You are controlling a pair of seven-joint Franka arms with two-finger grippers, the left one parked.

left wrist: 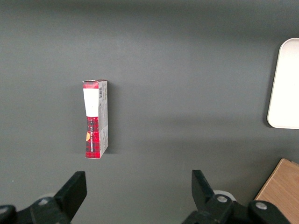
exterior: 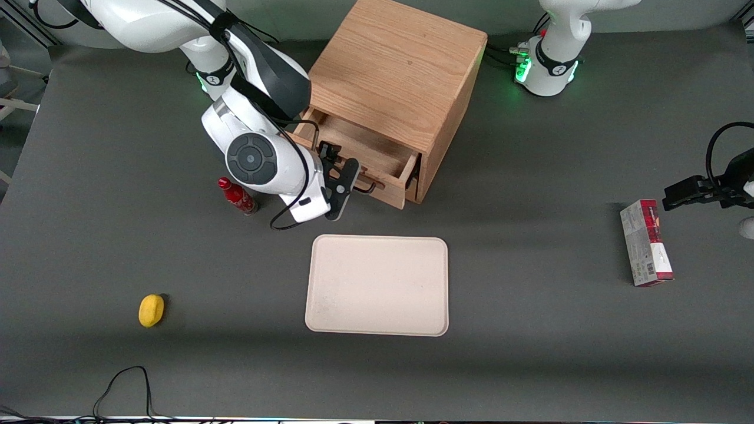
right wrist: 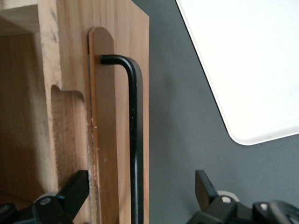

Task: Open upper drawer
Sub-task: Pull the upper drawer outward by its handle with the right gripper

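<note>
The oak cube cabinet (exterior: 400, 65) stands at the back of the table. Its upper drawer (exterior: 377, 150) is pulled out toward the front camera, showing its bare wooden inside. My gripper (exterior: 347, 179) is at the drawer front, open. In the right wrist view the gripper (right wrist: 140, 189) straddles the drawer front (right wrist: 107, 116) and its thin black bar handle (right wrist: 136, 140). One of the fingers (right wrist: 74, 186) is on the inner side of the front panel. The other is out over the grey table, well apart from the handle.
A cream tray (exterior: 377, 285) lies in front of the drawer, nearer the front camera. A red bottle (exterior: 237, 197) stands beside my arm. A yellow object (exterior: 151, 310) lies toward the working arm's end. A red and grey box (exterior: 646, 242) lies toward the parked arm's end.
</note>
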